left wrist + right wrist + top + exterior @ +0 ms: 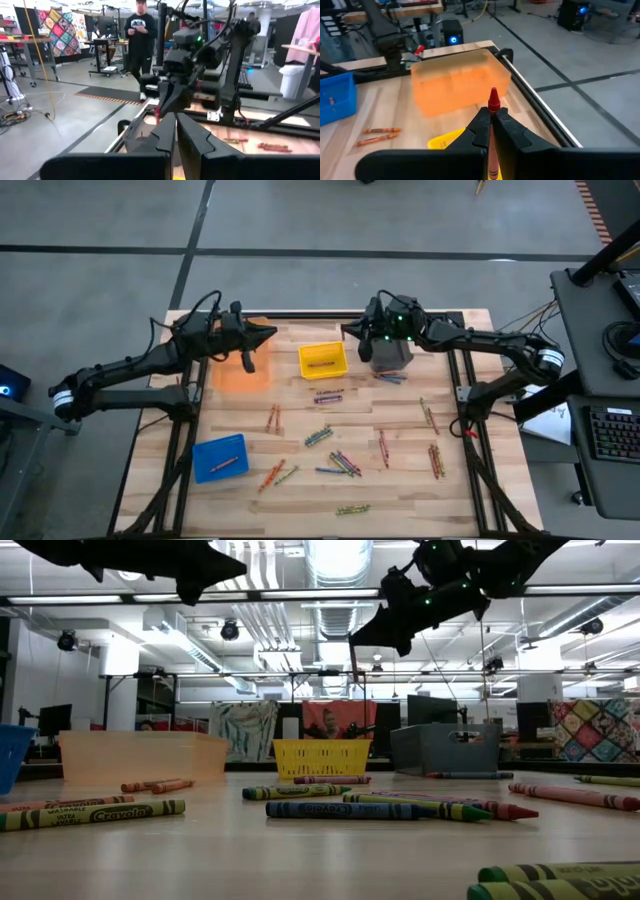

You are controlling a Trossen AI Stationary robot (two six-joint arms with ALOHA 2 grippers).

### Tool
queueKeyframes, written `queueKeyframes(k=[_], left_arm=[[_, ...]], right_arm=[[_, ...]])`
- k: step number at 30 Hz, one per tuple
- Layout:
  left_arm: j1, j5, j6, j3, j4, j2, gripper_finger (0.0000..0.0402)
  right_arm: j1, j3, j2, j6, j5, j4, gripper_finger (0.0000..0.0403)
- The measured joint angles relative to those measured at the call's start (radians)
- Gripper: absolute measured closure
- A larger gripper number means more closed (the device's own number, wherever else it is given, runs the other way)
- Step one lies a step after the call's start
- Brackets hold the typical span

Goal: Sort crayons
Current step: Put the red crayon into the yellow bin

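Crayons lie scattered over most of the near half of your table, with a few already in bins: one in the blue bin and one visible in the yellow bin.

Your biggest risk, as I judge it, is a wrong drop. The right gripper is pressed together on a red crayon, tip pointing up, and from above it sits between the yellow bin and the grey bin. The orange bin lies ahead of it in the wrist view. If you release here, the red crayon may fall into the yellow bin below or onto bare wood instead of where red belongs.

Next, watch the two arms. The left gripper hangs over the orange bin with its fingers pressed together; I see nothing held in it. If the right arm reaches for that bin, you risk the two arms meeting above it.

Then the grip itself: the crayon is pinched along its length with the tip sticking out past the fingers. A bump against a bin wall may twist or snap it.

Smallest: the loose crayons roll easily, so any low sweep could scatter the clusters near the table's middle.
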Motion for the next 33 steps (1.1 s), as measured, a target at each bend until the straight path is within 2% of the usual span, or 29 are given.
queueKeyframes(k=[4, 8, 14, 18, 23, 26, 31, 33], left_arm=[[0.004, -0.060, 0.061, -0.006, 0.012, 0.010, 0.0400], [0.043, -0.066, 0.137, 0.023, 0.008, 0.012, 0.0400], [0.143, -0.066, 0.252, 0.111, -0.124, 0.018, 0.0400], [0.197, -0.066, 0.263, 0.122, -0.143, 0.035, 0.0400], [0.217, -0.059, 0.263, 0.122, -0.145, 0.071, 0.0400], [0.217, 0.023, 0.252, 0.144, -0.135, 0.101, 0.0400], [0.215, 0.273, 0.159, 0.154, 0.019, 0.187, 0.0401], [0.215, 0.338, 0.151, 0.153, 0.049, 0.219, 0.0401]], right_arm=[[0.010, -0.001, -0.006, -0.013, 0.000, -0.009, 0.0394], [0.002, -0.001, -0.006, -0.071, 0.001, -0.014, 0.0394], [-0.083, 0.029, -0.008, -0.143, 0.004, -0.111, 0.0394], [-0.145, 0.034, -0.008, -0.143, 0.004, -0.113, 0.0394], [-0.164, 0.029, -0.008, -0.141, -0.001, -0.124, 0.0394], [-0.164, 0.028, -0.010, -0.115, -0.046, -0.136, 0.0394], [-0.159, 0.028, -0.012, -0.079, -0.101, -0.132, 0.0394], [-0.153, 0.028, -0.012, -0.080, -0.102, -0.125, 0.0394]])
